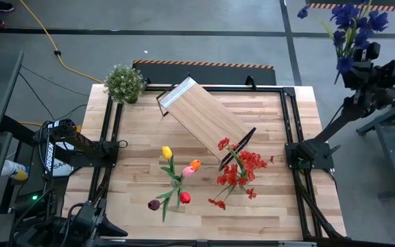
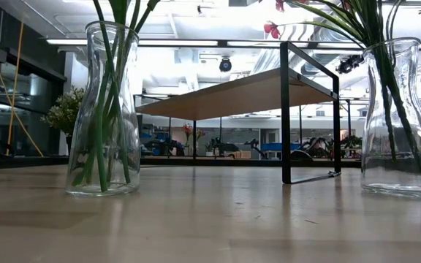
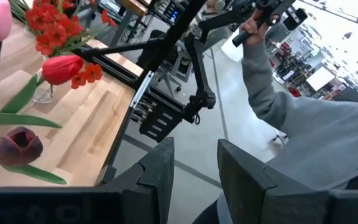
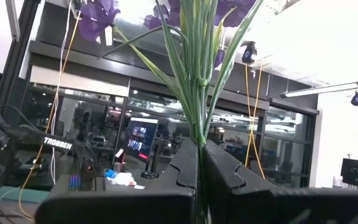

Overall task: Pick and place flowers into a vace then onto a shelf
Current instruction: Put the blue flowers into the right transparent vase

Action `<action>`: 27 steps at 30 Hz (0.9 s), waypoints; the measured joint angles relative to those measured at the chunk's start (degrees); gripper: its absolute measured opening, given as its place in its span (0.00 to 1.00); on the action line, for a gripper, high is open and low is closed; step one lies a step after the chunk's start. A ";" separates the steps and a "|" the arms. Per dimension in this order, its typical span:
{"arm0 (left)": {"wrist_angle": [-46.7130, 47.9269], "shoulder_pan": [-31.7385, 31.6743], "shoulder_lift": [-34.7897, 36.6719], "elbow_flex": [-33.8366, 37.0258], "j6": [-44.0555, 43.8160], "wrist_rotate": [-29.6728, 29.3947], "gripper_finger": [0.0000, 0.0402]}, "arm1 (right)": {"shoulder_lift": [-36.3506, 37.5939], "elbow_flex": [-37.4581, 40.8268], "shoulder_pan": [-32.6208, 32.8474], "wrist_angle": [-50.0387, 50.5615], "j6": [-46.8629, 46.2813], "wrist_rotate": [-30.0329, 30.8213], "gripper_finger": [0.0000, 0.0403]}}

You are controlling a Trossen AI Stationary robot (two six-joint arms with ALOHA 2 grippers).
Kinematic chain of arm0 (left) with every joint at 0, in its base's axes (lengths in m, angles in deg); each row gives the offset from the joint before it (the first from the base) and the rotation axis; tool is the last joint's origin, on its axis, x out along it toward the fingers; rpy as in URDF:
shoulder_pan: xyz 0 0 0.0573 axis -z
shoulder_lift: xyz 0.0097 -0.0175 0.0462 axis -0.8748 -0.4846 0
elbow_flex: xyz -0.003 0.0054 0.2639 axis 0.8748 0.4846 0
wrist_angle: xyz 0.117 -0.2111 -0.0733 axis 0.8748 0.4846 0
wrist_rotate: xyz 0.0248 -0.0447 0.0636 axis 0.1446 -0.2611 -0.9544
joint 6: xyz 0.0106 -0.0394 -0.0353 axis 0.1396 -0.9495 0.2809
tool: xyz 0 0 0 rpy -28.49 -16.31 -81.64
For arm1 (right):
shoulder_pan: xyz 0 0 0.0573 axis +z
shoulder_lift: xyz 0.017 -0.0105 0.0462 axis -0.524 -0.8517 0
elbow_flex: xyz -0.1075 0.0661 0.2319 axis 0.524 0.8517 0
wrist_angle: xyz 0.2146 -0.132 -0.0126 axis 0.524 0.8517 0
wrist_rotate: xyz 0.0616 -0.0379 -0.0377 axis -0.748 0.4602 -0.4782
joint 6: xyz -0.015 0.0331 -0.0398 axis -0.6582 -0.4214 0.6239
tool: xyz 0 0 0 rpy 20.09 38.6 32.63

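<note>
A: While the right claw (image 4: 201, 165) is raised off the desk's far right corner, what does it grip?

B: It is clamped shut on the green stems of the purple spray (image 1: 352, 24), whose blooms stand above the fingers in the right wrist view. In the high view that arm is outside the desk (image 1: 280, 206), over the grey floor.

A: And the other flowers?

B: The tulips (image 1: 177, 180), yellow, orange, pink, red and maroon, stand in a glass vase (image 2: 104, 109) at the near middle of the desk. Just right of them the red sprays (image 1: 242, 168) stand in a second glass vase (image 2: 399, 117), near the shelf's near end.

A: Where is the shelf?

B: The shelf (image 1: 204, 118) stands on the desk, set at a slant from the far left toward the middle right, its light board on a thin black frame. Nothing lies on the board.

A: The left claw?

B: The left claw (image 3: 194, 171) is at the near left corner, off the desk's edge. Its fingers stand partly apart with nothing between them. Past them the left wrist view shows a person in a grey sleeve (image 3: 291, 118) beside the desk.

A: Anything else?

B: A bushy potted plant (image 1: 124, 83) stands at the far left corner.
</note>
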 joint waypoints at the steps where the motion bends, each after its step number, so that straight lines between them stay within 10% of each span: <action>1: 0.01 0.00 0.00 0.00 0.01 -0.39 0.39 | 0.84 0.00 0.00 0.98 -0.39 0.00 0.00; 18: 0.03 0.00 0.00 0.00 0.09 -4.78 0.39 | 10.28 0.53 0.00 19.30 -11.69 0.11 0.00; 27: 0.03 -0.02 0.00 0.00 0.07 -5.43 0.39 | 18.54 14.93 0.04 14.88 -14.57 4.55 0.00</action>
